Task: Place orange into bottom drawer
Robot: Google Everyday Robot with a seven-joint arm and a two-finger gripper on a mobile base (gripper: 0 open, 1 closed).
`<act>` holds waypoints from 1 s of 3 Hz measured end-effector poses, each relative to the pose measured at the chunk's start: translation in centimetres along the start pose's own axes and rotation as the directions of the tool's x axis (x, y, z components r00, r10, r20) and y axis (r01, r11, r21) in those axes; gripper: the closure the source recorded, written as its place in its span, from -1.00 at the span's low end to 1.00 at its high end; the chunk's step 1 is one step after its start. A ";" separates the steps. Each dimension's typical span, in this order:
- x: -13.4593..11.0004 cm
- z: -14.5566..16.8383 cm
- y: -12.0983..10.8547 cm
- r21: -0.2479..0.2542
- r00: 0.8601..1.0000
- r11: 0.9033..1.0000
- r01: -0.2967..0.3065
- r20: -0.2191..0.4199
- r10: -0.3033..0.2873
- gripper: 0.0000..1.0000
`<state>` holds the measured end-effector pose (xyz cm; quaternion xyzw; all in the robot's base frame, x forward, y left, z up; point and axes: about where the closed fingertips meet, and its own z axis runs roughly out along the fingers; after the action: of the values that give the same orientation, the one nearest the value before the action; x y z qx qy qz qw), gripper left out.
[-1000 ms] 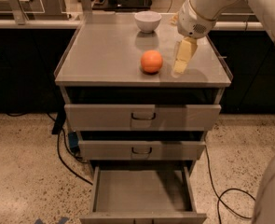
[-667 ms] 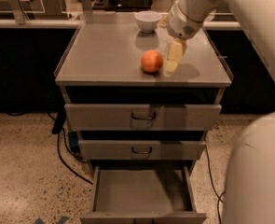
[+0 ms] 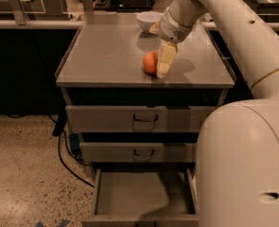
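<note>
One orange on grey cabinet top, centre frame; bottom drawer pulled open at lower edge.
Gripper points down at the orange's right side, overlapping it; spread open. White bowl sits behind.

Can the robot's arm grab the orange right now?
Probably yes. The end effector is down right beside the orange on the cabinet top, and nothing stands between them.
</note>
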<state>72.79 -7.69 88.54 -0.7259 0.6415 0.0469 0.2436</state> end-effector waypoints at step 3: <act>1.4 2.0 0.2 -0.026 0.999 0.999 -0.035 -0.003 0.035 -0.62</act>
<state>73.30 -8.20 86.18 -0.7177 0.6537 0.0585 0.2326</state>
